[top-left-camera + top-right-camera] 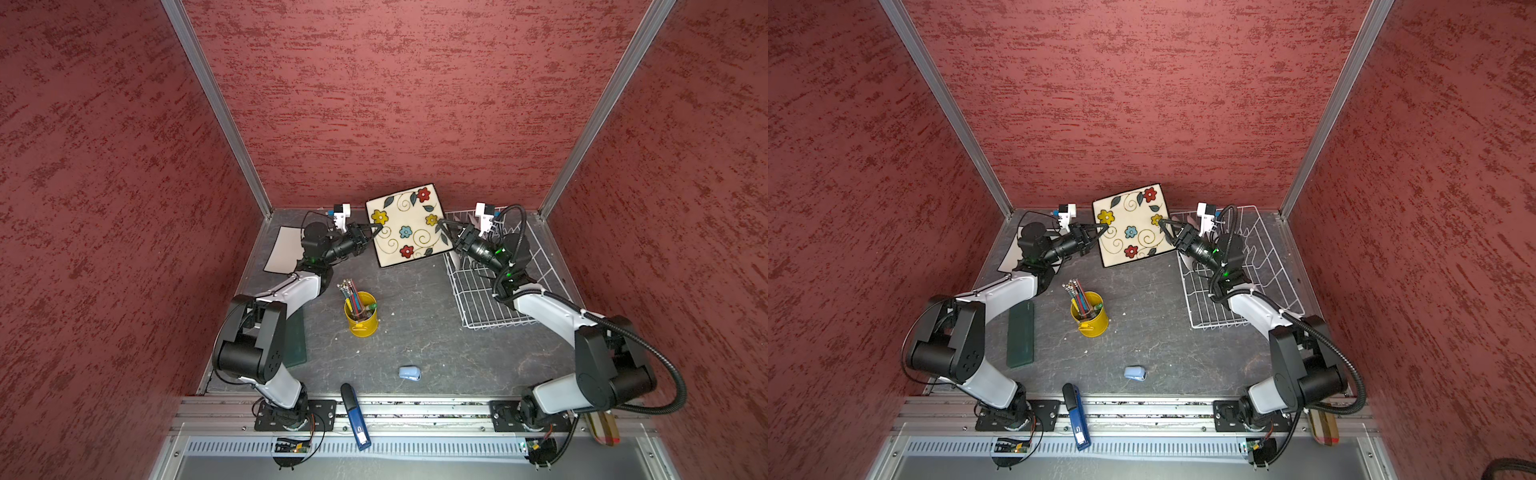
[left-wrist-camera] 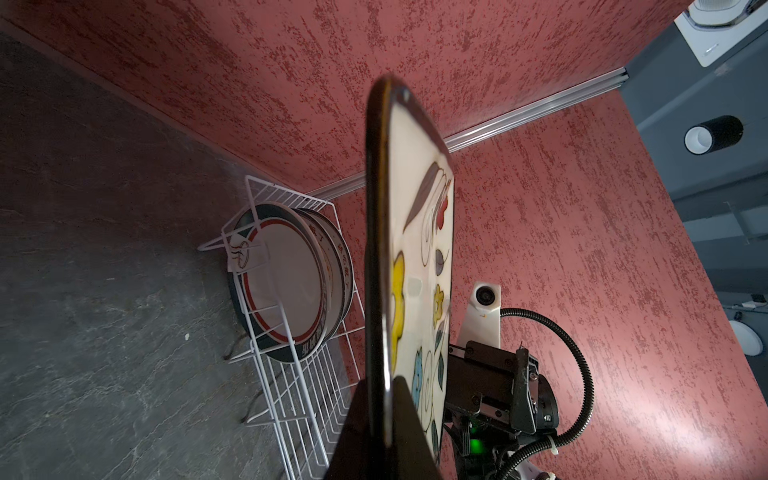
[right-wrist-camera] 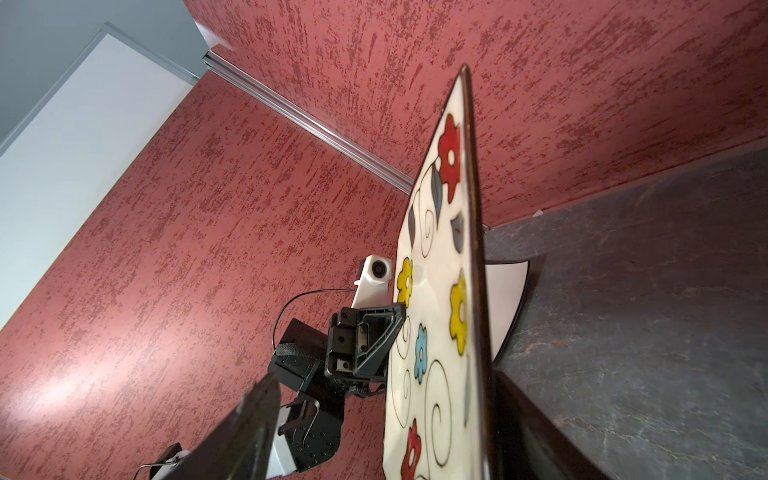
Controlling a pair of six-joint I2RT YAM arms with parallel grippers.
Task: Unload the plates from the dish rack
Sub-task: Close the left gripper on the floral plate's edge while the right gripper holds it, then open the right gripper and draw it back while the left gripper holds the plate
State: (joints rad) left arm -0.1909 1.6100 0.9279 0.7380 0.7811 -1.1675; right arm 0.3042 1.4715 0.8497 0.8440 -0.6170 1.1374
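A square cream plate [image 1: 409,226] [image 1: 1133,226] with colourful flowers and a dark edge hangs tilted in the air near the back wall. My left gripper [image 1: 376,229] [image 2: 384,399] is shut on the plate's left edge [image 2: 378,249]. My right gripper [image 1: 442,226] [image 3: 386,415] is open. Its jaws straddle the right edge of the plate [image 3: 436,332], with one finger well off the flowered face. The white wire dish rack [image 1: 486,299] [image 2: 291,399] stands at the right. Round plates [image 2: 286,286] with dark rims stand upright at its far end.
A flat white square piece with a dark edge [image 1: 286,249] [image 3: 507,291] lies at the back left. A yellow pencil cup [image 1: 361,318] stands mid-table. A green case [image 1: 1020,334] lies left. A small light-blue object [image 1: 409,372] and a blue stapler [image 1: 355,417] are near the front.
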